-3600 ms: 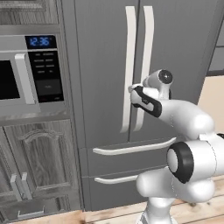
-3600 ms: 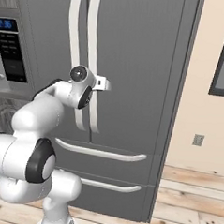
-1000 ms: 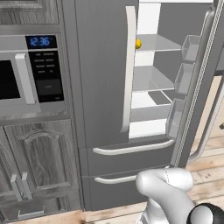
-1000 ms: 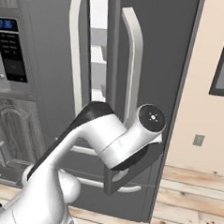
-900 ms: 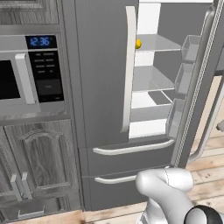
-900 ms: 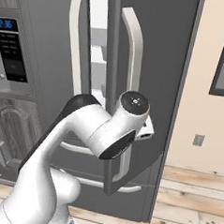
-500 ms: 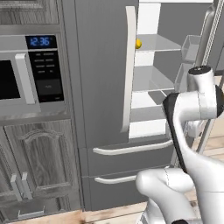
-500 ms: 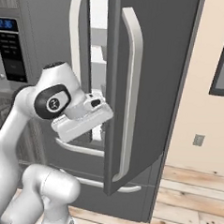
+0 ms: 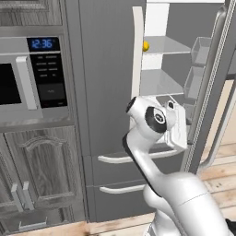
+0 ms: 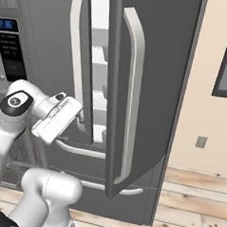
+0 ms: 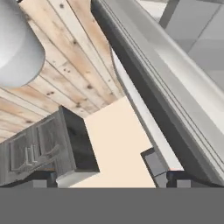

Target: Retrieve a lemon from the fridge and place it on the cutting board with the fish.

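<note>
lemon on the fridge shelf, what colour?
Bright yellow lemon, plain and unpatterned; clearest in the left base view, on the fridge's upper shelf.

The small bright yellow lemon [image 9: 145, 46] is half hidden behind the long white fridge handle [image 9: 137, 50].

- White Franka Panda arm with dark joints [image 9: 177, 196]: rises from the lower right of the left base view, its broad rounded lower link sweeping up and left into a narrower curved link.
- Same arm in the right base view [image 10: 51, 190]: climbs from the lower left, one slim link standing nearly upright along the left edge.
- Round white wrist joint with a dark circular cap [image 9: 154, 118]: sits at the top of the bend; in the right base view the cap faces upward [image 10: 17, 100].
- Flat white hand block [image 10: 58, 117]: extends sideways from the wrist, tilted downward.
- Two-finger gripper [image 11: 111, 178]: dark fingertips at the lower left and lower right of the hand view, set wide apart, nothing between them.
</note>
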### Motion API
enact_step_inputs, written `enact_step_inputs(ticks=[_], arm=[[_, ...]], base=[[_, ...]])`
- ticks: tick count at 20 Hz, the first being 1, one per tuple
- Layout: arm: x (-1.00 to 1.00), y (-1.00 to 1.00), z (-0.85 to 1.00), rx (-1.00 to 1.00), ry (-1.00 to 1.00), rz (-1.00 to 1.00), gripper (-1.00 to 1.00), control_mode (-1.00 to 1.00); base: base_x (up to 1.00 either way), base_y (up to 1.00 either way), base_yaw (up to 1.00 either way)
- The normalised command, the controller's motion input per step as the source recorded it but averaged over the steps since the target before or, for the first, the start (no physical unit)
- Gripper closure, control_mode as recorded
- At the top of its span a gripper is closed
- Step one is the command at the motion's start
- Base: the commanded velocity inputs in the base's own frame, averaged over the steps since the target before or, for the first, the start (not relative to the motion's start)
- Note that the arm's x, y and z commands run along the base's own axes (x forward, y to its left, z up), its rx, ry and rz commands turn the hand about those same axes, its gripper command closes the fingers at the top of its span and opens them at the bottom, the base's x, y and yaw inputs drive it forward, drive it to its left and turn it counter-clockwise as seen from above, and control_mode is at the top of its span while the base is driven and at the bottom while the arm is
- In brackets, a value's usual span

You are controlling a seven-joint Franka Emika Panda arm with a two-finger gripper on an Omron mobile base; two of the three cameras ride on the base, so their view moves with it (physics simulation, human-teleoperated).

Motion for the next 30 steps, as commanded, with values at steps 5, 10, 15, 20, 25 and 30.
enact_step_inputs(ticks=[5, 10, 15, 20, 25, 30], arm=[[0.20, -0.05, 0.00, -0.03, 0.23, 0.07, -1.00, -1.00], [0.54, -0.60, 0.00, -0.04, 0.32, 0.02, -1.00, -1.00], [0.52, -0.43, 0.00, -0.06, 0.28, 0.03, -1.00, -1.00], [0.33, -0.03, -0.05, -0.05, 0.20, 0.01, -1.00, -1.00], [0.09, -0.39, 0.00, -0.01, 0.11, 0.00, -1.00, -1.00], [-0.17, -0.89, -0.03, -0.03, 0.06, 0.00, -1.00, -1.00]], base=[[0.00, 0.00, 0.00], [0.00, 0.00, 0.00], [0.00, 0.00, 0.00], [0.00, 0.00, 0.00], [0.00, 0.00, 0.00], [0.00, 0.00, 0.00]])
